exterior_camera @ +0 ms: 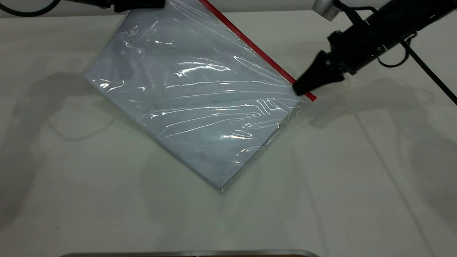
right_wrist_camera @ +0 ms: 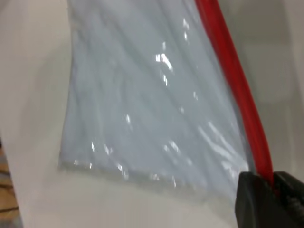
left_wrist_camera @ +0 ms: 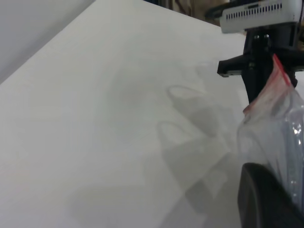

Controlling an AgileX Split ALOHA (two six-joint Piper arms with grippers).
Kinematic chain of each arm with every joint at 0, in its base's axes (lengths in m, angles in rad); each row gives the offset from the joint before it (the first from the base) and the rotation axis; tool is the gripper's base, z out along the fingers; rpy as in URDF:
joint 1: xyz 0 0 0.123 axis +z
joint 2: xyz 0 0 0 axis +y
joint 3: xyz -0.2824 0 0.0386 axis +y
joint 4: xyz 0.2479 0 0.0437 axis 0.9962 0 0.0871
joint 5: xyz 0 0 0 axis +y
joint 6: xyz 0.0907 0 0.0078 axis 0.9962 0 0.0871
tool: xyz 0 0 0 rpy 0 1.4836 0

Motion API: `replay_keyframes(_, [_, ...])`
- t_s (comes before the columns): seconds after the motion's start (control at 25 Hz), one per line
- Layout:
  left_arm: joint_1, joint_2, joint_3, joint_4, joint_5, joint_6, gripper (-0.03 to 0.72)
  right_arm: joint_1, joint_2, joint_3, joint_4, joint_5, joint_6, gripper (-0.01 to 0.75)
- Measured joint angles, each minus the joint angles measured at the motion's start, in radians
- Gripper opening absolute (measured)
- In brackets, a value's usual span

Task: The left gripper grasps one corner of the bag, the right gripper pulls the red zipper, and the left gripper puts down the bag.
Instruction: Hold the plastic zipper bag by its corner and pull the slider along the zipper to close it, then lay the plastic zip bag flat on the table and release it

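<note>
Ext view: I've got the bag (exterior_camera: 200,107) lying slantwise on the table (exterior_camera: 357,178), its far end lifted toward the top edge of frame. The zipper (exterior_camera: 257,48) runs along the bag's far-right long edge, from top centre down to the R side. R gripper (exterior_camera: 303,89) sits at the lower end of that strip, tips pressed together on the zipper right by the corner. L arm comes in at top left; L gripper (exterior_camera: 142,4) is at the bag's upper end, mostly cut off by the frame, so I can't tell its fingers from here.

L wrist view: one black finger (left_wrist_camera: 266,199) of the L gripper shows in the near corner, w/ crinkly clear plastic right against it. The corner (left_wrist_camera: 268,92) w/ the red strip end stands up above the table. I only see that one finger, but the gripper's closed. R arm's black body is behind the plastic, farther off.

R wrist view: R gripper (right_wrist_camera: 273,183) has both fingers nipped on the zipper (right_wrist_camera: 237,90), red strip running straight out from between the tips. The rest of the bag (right_wrist_camera: 142,104) spreads away over the table, glossy & wrinkled.
</note>
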Motion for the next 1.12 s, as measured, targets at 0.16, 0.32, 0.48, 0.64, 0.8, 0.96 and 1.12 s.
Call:
replay_keyframes(0.16, [0.001,-0.001,0.000,-0.001,0.000,0.000,0.051,-0.008,0.001,0.000,-0.059,0.004,0.018,0.043])
replay_keyframes(0.32, [0.001,-0.001,0.000,-0.001,0.000,0.000,0.051,-0.008,0.002,-0.017,-0.087,0.016,0.039,0.046])
replay_keyframes(0.48, [0.001,-0.001,0.000,-0.001,0.003,-0.005,0.051,-0.008,0.002,-0.037,-0.123,0.028,0.091,0.057])
replay_keyframes(0.64, [0.002,-0.005,0.000,0.015,0.000,-0.081,0.051,-0.009,0.002,-0.067,-0.172,0.029,0.139,0.141])
replay_keyframes(0.8, [0.001,-0.009,0.000,0.106,-0.006,-0.214,0.070,-0.011,-0.027,-0.114,-0.142,0.060,0.154,0.327])
replay_keyframes(0.96, [-0.027,0.012,-0.004,0.173,-0.075,-0.383,0.160,-0.008,-0.093,-0.182,0.000,0.177,0.164,0.403])
replay_keyframes(1.12, [-0.068,0.057,-0.005,0.178,-0.124,-0.648,0.330,0.007,-0.180,-0.193,0.045,0.194,0.233,0.401])
